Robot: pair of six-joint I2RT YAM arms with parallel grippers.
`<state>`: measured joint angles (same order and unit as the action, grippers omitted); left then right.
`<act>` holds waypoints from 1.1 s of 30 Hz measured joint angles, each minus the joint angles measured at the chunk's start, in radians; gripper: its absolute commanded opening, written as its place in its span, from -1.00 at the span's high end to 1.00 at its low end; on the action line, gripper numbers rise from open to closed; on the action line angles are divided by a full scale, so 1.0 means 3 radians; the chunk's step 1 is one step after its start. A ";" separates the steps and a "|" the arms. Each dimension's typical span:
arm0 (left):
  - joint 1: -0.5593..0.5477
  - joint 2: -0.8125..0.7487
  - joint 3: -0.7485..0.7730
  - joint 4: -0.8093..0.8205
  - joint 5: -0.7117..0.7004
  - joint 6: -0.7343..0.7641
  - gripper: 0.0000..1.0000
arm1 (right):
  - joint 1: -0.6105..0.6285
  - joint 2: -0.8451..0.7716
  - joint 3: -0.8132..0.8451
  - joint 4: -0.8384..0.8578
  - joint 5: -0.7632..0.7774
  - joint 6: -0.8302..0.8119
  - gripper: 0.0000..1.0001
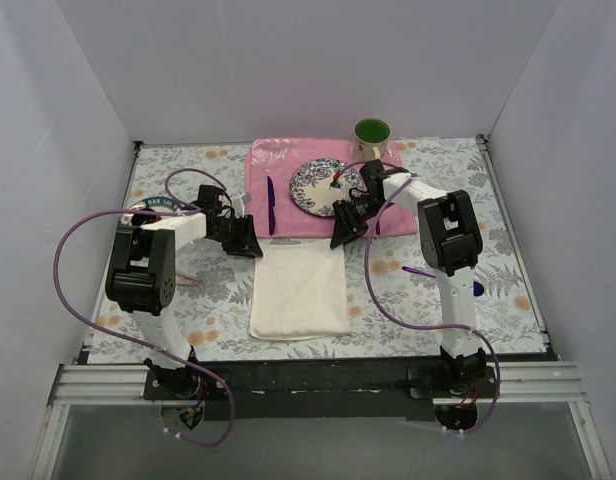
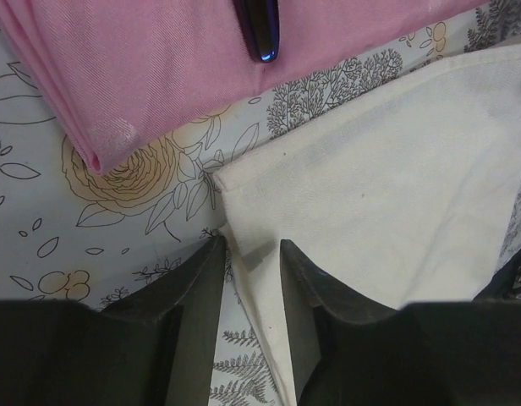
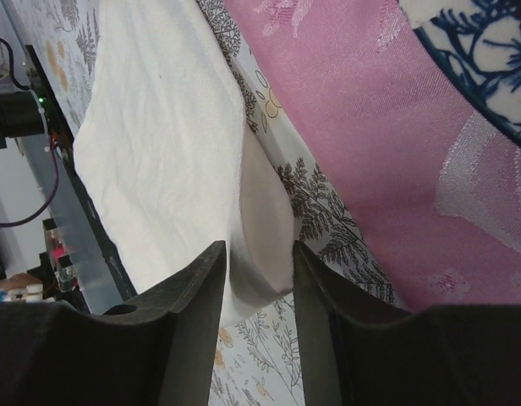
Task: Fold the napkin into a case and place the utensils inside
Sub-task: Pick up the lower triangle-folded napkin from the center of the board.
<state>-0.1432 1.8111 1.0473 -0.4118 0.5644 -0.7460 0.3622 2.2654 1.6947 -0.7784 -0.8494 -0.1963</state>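
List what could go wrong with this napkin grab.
1. The left gripper straddles only the very corner edge of the napkin; the cloth may slip out.
2. The right gripper has a fuller bunch, so lifting could skew the fold.
3. The pink placemat lies close and might get dragged.

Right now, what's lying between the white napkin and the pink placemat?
Only a narrow strip of bare floral table cover separates the napkin from the placemat; nothing rests on it. The left wrist view shows this best.

The soft cream-white cloth napkin [image 1: 300, 292] lies folded into a rectangle on the desk [image 1: 218, 320], its far edge just beside the pink placemat [image 1: 288, 160].
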 measured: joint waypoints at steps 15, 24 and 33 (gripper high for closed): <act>-0.0055 0.0104 0.0046 0.0094 -0.0010 -0.0050 0.95 | 0.0000 0.0001 0.0043 0.0037 -0.0060 -0.0025 0.83; -0.0099 0.0100 0.0046 0.0116 0.0000 -0.0046 1.00 | 0.0000 0.0038 0.0235 -0.0037 -0.0061 -0.0153 0.97; -0.0100 -0.0186 -0.0151 0.0108 -0.0010 0.0334 1.00 | 0.0000 -0.0024 0.0231 -0.0117 -0.0081 -0.0504 0.97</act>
<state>-0.1734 1.7554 1.0019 -0.3794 0.5613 -0.6456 0.3622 2.2581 1.7641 -0.8135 -0.8738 -0.3473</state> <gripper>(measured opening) 0.033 0.043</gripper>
